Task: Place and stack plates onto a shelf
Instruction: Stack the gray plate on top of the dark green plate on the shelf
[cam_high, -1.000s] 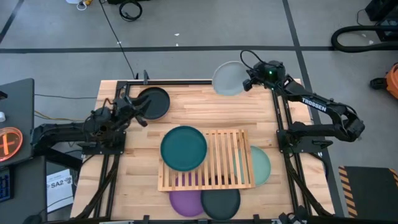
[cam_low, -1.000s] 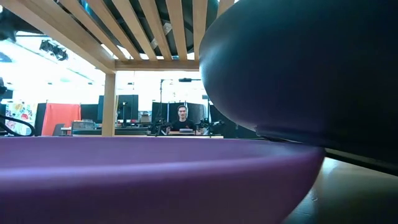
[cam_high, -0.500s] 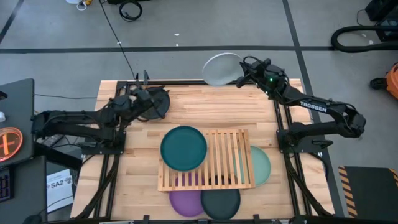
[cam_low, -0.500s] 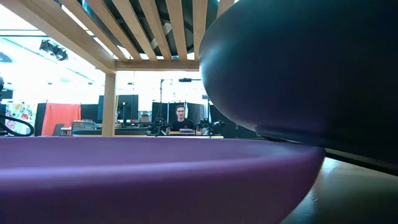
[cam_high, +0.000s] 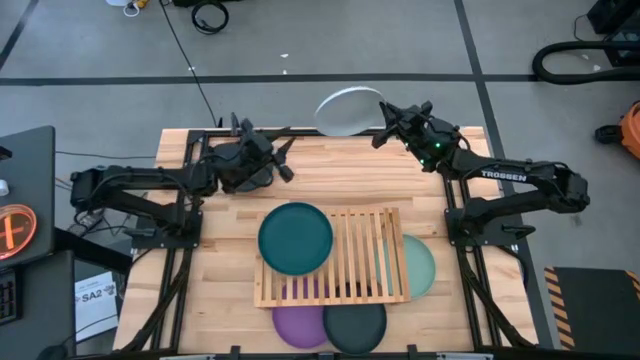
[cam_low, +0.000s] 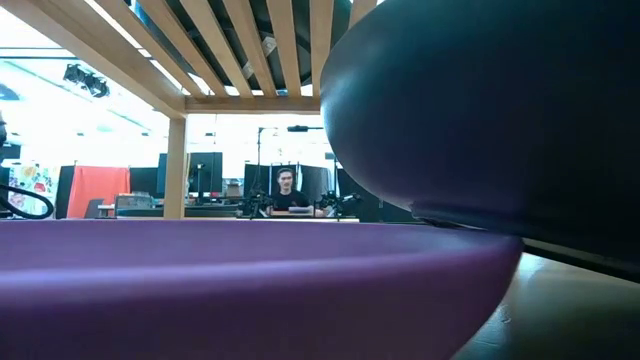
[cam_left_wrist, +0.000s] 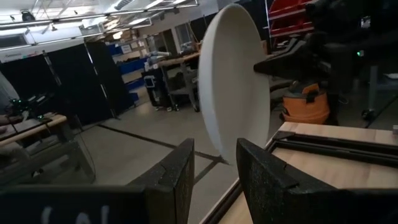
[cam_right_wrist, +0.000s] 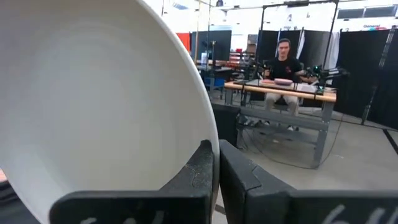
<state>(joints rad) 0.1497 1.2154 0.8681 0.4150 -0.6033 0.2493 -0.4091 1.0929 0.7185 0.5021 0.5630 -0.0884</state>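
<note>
Wooden tabletop (cam_high: 330, 185) below, right claw (cam_high: 380, 125) pinching the pale plate (cam_high: 345, 110) by its rim beyond the far edge; slip means floor. Left claw (cam_high: 283, 160) narrowly parted, empty.

My right gripper (cam_high: 383, 124) held the pale plate (cam_high: 345, 110) tilted beyond the table's far edge; the teal plate (cam_high: 295, 237) lay on my shelf (cam_high: 365, 255).

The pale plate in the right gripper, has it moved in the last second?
Yes. In the high view the pale plate, held by the right gripper, has shifted left along the table's far edge, toward the left gripper.
</note>
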